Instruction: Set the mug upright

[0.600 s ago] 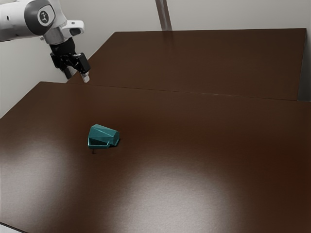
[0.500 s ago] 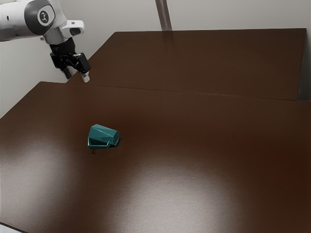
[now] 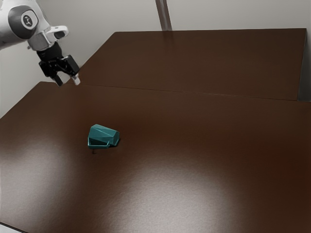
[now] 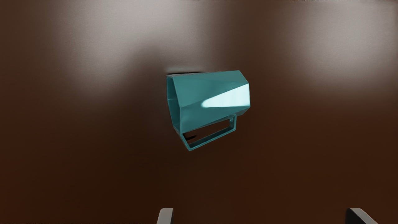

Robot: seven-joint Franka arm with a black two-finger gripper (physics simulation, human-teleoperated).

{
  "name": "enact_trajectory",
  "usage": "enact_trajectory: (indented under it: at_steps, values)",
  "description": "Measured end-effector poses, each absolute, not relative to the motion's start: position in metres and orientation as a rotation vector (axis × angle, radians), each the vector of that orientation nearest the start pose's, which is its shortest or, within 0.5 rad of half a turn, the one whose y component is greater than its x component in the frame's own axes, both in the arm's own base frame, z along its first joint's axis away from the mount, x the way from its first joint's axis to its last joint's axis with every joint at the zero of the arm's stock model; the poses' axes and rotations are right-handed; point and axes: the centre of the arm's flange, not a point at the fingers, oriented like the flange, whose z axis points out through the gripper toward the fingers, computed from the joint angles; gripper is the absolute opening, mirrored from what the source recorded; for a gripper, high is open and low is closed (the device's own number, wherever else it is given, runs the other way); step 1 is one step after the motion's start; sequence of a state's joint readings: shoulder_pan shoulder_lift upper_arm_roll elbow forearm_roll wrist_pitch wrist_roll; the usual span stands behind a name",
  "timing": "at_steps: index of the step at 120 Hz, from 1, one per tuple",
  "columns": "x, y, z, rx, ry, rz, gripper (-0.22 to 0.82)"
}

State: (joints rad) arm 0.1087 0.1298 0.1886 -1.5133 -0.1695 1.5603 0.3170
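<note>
One mug (image 3: 103,136), lying on its side on the tabletop (image 3: 194,131), below the jaws and well apart from them, toward the exterior view's right. Jaws released, spread wide, nothing between them. Wrist view: mouth opens sideways rather than up; handle (image 4: 213,139) lies on the side facing the jaws. Not upright, so the goal is unmet as things lie. Step in hand, my judgement: getting to the mug for a grasp. Next move calls for bringing the spread jaws over and down, lined up to close across the body, then a lift and a quarter turn, mouth up, base down. Watch the smooth, faceted sides: the mug could roll or slip if pinched off-centre.
</note>
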Motion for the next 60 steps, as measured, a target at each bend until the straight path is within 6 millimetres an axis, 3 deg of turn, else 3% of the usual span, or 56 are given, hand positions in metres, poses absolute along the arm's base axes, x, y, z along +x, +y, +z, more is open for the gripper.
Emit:
enact_trajectory:
  at_steps: [13,28,60]
  values:
    - [0.565,0.173,0.566,-3.407,-0.037,0.032,0.6]
    - [0.561,0.204,0.527,-3.522,-0.117,0.047,0.6]
    - [0.569,0.23,0.42,-3.691,-0.164,0.125,0.6]
